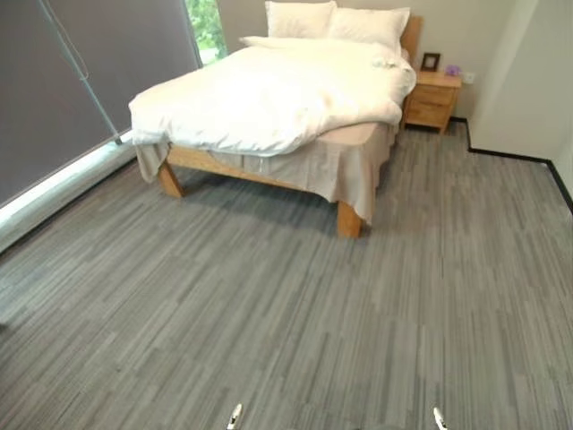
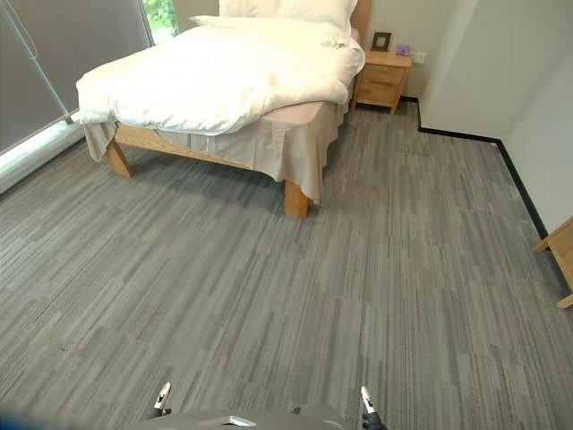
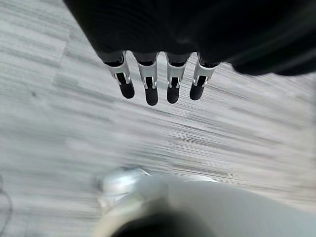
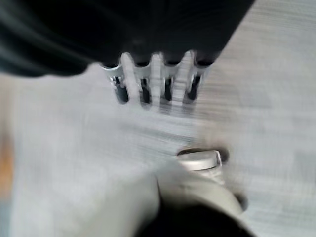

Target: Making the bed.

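A wooden-framed bed (image 1: 349,219) stands far ahead on the grey carpet. A white duvet (image 1: 269,94) lies rumpled and askew over it, leaving a beige sheet (image 1: 349,166) bare at the near right corner. Two white pillows (image 1: 336,22) rest at the headboard. In the left wrist view my left hand (image 3: 148,79) hangs over the carpet, fingers straight and holding nothing. My right hand (image 4: 158,81) hangs the same way in the right wrist view, open and empty. Both hands are well short of the bed.
A wooden nightstand (image 1: 432,98) with a small picture frame (image 1: 431,61) stands right of the headboard. Grey roller blinds (image 1: 63,81) cover the window wall on the left. A white wall (image 2: 501,72) juts in at the right, with a wooden furniture leg (image 2: 560,255) near it.
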Motion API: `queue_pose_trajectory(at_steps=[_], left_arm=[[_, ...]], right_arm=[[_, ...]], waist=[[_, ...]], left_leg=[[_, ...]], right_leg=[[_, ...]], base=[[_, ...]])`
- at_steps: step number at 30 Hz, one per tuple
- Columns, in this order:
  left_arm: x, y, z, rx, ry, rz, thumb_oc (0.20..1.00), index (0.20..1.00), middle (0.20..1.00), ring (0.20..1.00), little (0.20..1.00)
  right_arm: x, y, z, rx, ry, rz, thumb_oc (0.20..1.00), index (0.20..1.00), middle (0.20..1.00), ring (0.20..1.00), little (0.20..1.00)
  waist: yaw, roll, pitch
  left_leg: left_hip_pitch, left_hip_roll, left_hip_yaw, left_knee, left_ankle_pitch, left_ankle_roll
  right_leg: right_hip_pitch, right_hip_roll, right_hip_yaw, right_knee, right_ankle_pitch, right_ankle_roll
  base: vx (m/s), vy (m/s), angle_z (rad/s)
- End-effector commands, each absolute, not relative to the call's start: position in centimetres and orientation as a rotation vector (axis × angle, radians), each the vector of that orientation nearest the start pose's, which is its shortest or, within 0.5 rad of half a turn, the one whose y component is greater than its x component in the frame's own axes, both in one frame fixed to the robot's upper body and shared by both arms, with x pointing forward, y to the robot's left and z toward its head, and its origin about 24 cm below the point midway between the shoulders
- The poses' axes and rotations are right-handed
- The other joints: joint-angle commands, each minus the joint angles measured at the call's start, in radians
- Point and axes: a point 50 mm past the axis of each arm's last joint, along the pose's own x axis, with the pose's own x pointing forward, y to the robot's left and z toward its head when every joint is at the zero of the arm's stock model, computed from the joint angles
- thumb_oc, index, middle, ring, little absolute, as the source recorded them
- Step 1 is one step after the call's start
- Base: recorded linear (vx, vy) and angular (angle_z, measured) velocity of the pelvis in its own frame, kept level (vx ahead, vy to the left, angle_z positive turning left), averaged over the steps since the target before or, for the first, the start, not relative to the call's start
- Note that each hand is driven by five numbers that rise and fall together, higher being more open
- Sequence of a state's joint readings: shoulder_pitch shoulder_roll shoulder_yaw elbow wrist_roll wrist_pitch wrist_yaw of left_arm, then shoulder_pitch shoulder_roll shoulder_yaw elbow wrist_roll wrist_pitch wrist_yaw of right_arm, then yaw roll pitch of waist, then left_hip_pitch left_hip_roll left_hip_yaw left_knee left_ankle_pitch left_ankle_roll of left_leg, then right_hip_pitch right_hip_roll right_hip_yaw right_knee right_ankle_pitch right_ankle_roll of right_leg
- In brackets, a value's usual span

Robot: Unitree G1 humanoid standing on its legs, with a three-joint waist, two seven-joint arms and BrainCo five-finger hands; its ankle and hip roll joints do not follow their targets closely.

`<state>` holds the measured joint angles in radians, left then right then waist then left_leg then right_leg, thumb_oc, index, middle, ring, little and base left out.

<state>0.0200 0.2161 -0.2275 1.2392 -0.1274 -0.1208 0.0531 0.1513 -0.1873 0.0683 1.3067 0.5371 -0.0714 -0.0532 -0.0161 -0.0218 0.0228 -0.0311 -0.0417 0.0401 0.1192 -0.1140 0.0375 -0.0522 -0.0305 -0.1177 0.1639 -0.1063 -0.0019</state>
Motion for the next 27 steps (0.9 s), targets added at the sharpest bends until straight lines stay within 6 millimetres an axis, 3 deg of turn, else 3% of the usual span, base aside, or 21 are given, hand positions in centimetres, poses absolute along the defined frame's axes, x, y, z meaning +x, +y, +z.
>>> queue_pose_trajectory(at_steps=[1, 3, 6, 8, 9, 10, 11, 13, 17, 25, 27], left_arm=[[14.8, 20.8, -14.9, 0.215, 0.986, 0.071, 1.0, 1.0, 1.0, 1.0, 1.0], [13.2, 21.3, -15.4, 0.219, 1.049, 0.063, 1.0, 1.0, 1.0, 1.0, 1.0], [14.1, 21.3, -15.0, 0.215, 0.997, 0.063, 1.0, 1.0, 1.0, 1.0, 1.0], [15.8, 21.6, -14.1, 0.208, 0.909, 0.081, 1.0, 1.0, 1.0, 1.0, 1.0], [18.0, 22.0, -12.7, 0.185, 0.801, 0.107, 1.0, 1.0, 1.0, 1.0, 1.0], [18.9, 22.1, -12.1, 0.184, 0.757, 0.109, 1.0, 1.0, 1.0, 1.0, 1.0], [20.9, 22.0, -10.6, 0.185, 0.667, 0.118, 1.0, 1.0, 1.0, 1.0, 1.0], [23.6, 21.6, -8.0, 0.153, 0.513, 0.105, 1.0, 1.0, 1.0, 1.0, 1.0], [26.2, 20.8, -3.8, 0.141, 0.309, 0.046, 1.0, 1.0, 1.0, 1.0, 1.0], [27.2, 19.8, -2.2, 0.143, 0.242, 0.014, 1.0, 1.0, 1.0, 1.0, 1.0], [27.1, 19.9, -1.7, 0.13, 0.213, 0.019, 1.0, 1.0, 1.0, 1.0, 1.0]], right_arm=[[7.9, -23.6, -16.4, 0.258, 1.111, -0.552, 1.0, 1.0, 1.0, 1.0, 1.0], [9.2, -23.6, -16.0, 0.273, 1.065, -0.527, 1.0, 1.0, 1.0, 1.0, 1.0], [11.0, -24.3, -15.3, 0.339, 0.962, -0.558, 1.0, 1.0, 1.0, 1.0, 1.0], [13.6, -24.6, -13.9, 0.333, 0.83, -0.509, 1.0, 1.0, 1.0, 1.0, 1.0], [16.0, -25.1, -11.9, 0.298, 0.686, -0.446, 1.0, 1.0, 1.0, 1.0, 1.0], [16.9, -25.3, -11.0, 0.276, 0.633, -0.428, 1.0, 1.0, 1.0, 1.0, 1.0], [19.0, -25.3, -8.9, 0.228, 0.515, -0.366, 1.0, 1.0, 1.0, 1.0, 1.0], [20.7, -25.4, -6.3, 0.19, 0.387, -0.31, 1.0, 1.0, 1.0, 1.0, 1.0], [21.8, -24.9, -3.8, 0.115, 0.28, -0.239, 1.0, 1.0, 1.0, 1.0, 1.0], [22.4, -22.1, -4.3, 0.091, 0.311, -0.132, 1.0, 1.0, 1.0, 1.0, 1.0], [23.0, -21.6, -3.6, 0.068, 0.283, -0.099, 1.0, 1.0, 1.0, 1.0, 1.0]], waist=[[0.014, -0.001, 0.056], [0.02, -0.009, 0.042], [0.024, -0.009, 0.036], [0.023, -0.008, 0.035], [0.02, -0.008, 0.036], [0.017, -0.008, 0.037], [0.01, -0.006, 0.037], [0.006, -0.005, 0.038], [0.006, -0.005, 0.044], [0.009, -0.007, 0.065], [0.012, -0.006, 0.075]], left_leg=[[0.088, 0.059, -0.005, -0.206, 0.138, -0.077], [0.107, 0.057, 0.003, -0.206, 0.131, -0.074], [0.116, 0.054, 0.002, -0.206, 0.128, -0.072], [0.118, 0.052, 0.001, -0.206, 0.129, -0.072], [0.119, 0.052, 0.004, -0.206, 0.129, -0.071], [0.12, 0.052, 0.006, -0.206, 0.129, -0.071], [0.121, 0.051, 0.011, -0.206, 0.128, -0.071], [0.123, 0.05, 0.015, -0.206, 0.127, -0.069], [0.125, 0.048, 0.021, -0.206, 0.123, -0.065], [0.122, 0.045, 0.042, -0.206, 0.113, -0.057], [0.118, 0.043, 0.05, -0.206, 0.111, -0.052]], right_leg=[[0.115, -0.054, 0.013, -0.233, 0.152, 0.093], [0.134, -0.053, 0.019, -0.236, 0.155, 0.094], [0.143, -0.055, 0.02, -0.239, 0.156, 0.098], [0.145, -0.056, 0.02, -0.238, 0.158, 0.101], [0.144, -0.058, 0.021, -0.236, 0.158, 0.104], [0.144, -0.059, 0.022, -0.235, 0.158, 0.106], [0.142, -0.06, 0.025, -0.234, 0.16, 0.108], [0.141, -0.061, 0.028, -0.234, 0.164, 0.111], [0.141, -0.065, 0.03, -0.238, 0.169, 0.115], [0.124, -0.073, 0.05, -0.24, 0.178, 0.124], [0.11, -0.077, 0.059, -0.23, 0.178, 0.127]], base=[[0.0, 0.0, 0.0], [0.04, 0.041, -0.28], [0.02, 0.019, -0.1], [0.01, 0.039, 0.0], [0.0, 0.04, -0.03], [0.0, 0.055, -0.04], [0.01, 0.043, -0.04], [0.02, 0.04, -0.07], [0.01, 0.016, -0.03], [0.03, 0.035, -0.1], [0.02, 0.066, -0.1]])
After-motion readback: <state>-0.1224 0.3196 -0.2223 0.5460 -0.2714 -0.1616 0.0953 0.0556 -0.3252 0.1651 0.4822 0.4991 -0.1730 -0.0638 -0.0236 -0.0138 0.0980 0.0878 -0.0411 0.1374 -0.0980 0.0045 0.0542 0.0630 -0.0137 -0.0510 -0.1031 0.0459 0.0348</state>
